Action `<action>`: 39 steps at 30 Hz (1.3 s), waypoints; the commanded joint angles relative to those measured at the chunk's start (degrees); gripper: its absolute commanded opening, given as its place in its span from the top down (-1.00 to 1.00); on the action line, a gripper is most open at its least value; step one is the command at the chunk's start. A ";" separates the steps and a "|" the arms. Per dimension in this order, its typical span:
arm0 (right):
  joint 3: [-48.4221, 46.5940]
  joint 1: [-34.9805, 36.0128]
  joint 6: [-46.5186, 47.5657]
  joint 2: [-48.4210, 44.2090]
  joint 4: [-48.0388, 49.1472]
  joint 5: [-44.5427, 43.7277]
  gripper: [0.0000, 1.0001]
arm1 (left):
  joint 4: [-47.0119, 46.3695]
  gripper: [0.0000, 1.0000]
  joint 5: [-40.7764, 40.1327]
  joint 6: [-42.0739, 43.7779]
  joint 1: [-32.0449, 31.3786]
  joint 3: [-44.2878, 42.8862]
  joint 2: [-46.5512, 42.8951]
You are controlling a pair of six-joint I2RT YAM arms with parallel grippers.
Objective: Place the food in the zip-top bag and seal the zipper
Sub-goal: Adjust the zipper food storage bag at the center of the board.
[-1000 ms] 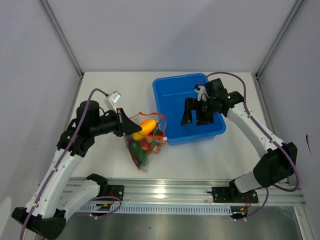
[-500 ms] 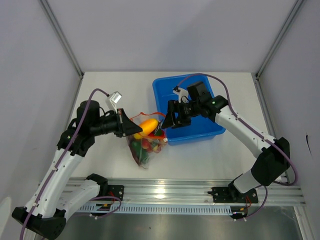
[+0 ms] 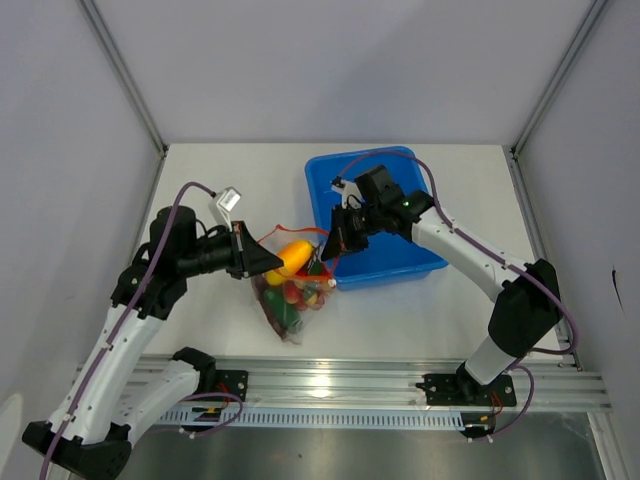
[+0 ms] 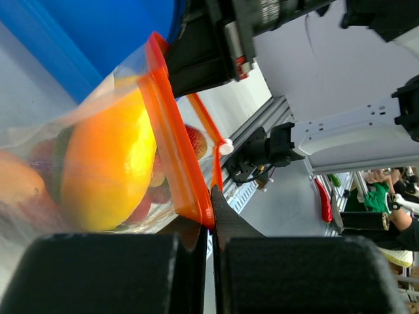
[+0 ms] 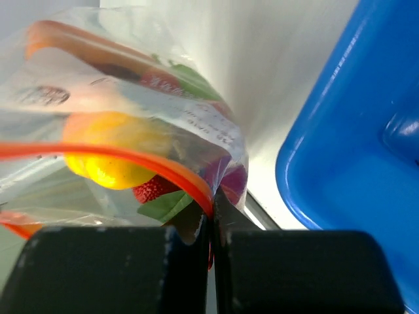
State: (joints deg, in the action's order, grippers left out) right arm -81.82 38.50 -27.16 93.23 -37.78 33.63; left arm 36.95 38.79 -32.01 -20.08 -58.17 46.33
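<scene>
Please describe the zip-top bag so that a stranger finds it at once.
Start at the blue bin on the white table. Just left of its near-left corner is the zip-top bag, held by the left tool and the right tool. Unlike the bin, it is clear and crinkly, with an orange-red zipper and toy food inside.

Plastics, glossy and matt
The zip-top bag [image 3: 287, 300] is seen as clear, crinkly, glossy film (its zipper [image 5: 131, 156] an opaque orange-red plastic strip); the orange-yellow piece [image 4: 108, 163] inside is smooth and shiny, the blue bin [image 3: 395, 263] glossy moulded plastic, the fingers [image 4: 98, 275] matt black, the desk [image 3: 250, 170] matt white.
</scene>
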 commanded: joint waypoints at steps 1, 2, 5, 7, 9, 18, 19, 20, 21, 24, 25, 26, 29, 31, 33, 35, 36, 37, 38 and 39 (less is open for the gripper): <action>-4.57 1.40 1.23 -1.73 1.83 -1.46 1.00 | -2.41 0.99 -2.91 -0.16 0.39 1.04 -1.41; -5.01 1.66 1.40 -2.00 1.92 -1.63 1.00 | -1.63 0.99 -3.97 -0.25 0.39 1.30 -1.33; -7.64 3.33 1.84 -2.00 0.43 -1.90 1.00 | -2.14 0.99 -6.70 -0.51 0.39 2.88 -1.32; -8.88 5.34 3.33 -1.65 -1.15 -1.98 1.00 | -2.41 0.99 -7.76 -0.60 0.39 3.50 -0.98; -9.58 6.49 4.30 -1.47 -1.85 -2.86 1.00 | -2.76 0.99 -7.76 -0.77 0.39 3.59 -0.89; -11.16 10.37 9.05 0.54 -5.98 -6.54 1.00 | -5.48 0.99 -10.22 -6.30 0.39 6.32 -2.46; -12.12 10.45 9.49 0.64 -6.51 -7.43 1.00 | -6.27 0.99 -10.74 -6.92 0.39 6.58 -2.82; -12.48 10.54 10.27 0.72 -6.95 -8.91 1.00 | -6.71 0.99 -11.01 -7.71 0.39 7.36 -3.17; -12.83 10.54 10.54 0.81 -7.48 -9.80 1.00 | -7.15 0.99 -11.36 -7.80 0.39 7.72 -3.61; -16.43 10.45 11.60 1.69 -10.80 -12.53 1.00 | -5.22 0.99 -10.58 -8.15 0.30 7.55 -3.87; -18.79 10.63 11.77 2.04 -11.26 -12.79 1.00 | -5.22 0.99 -9.88 -8.68 0.39 7.72 -4.66; -19.68 10.63 11.86 1.96 -11.35 -12.88 1.00 | -5.22 0.99 -9.00 -9.73 0.39 7.72 -5.54; -22.84 10.63 11.78 1.95 -11.79 -12.01 1.00 | -4.61 0.99 -8.11 -11.14 0.39 6.32 -9.05; -23.29 10.63 11.86 2.65 -11.44 -11.57 1.00 | -4.08 0.99 -9.07 -11.15 0.39 5.88 -10.81; -22.68 10.54 12.39 3.79 -10.74 -11.39 1.00 | -3.64 0.99 -11.17 -10.36 0.39 7.80 -10.99; -22.77 9.84 12.57 6.69 -10.65 -10.69 1.00 | -3.38 0.99 -11.45 -9.74 0.48 9.12 -9.07; -23.29 9.66 12.57 7.74 -10.82 -10.69 1.00 | -3.81 0.99 -10.06 -9.91 0.48 11.74 -8.28; -24.08 9.66 12.83 8.71 -11.26 -10.60 1.00 | -4.60 0.99 -9.44 -10.44 0.48 12.46 -7.57; -25.22 9.84 12.83 10.38 -12.66 -10.77 1.00 | -4.87 0.99 -9.26 -10.79 0.39 13.51 -7.74; -28.62 10.19 12.92 11.00 -13.71 -11.04 1.00 | -4.70 0.99 -9.34 -11.14 0.39 13.87 -8.35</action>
State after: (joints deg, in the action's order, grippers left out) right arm -104.57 48.47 -15.29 101.14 -50.19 22.04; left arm 33.17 28.47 -41.52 -20.05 -46.63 37.04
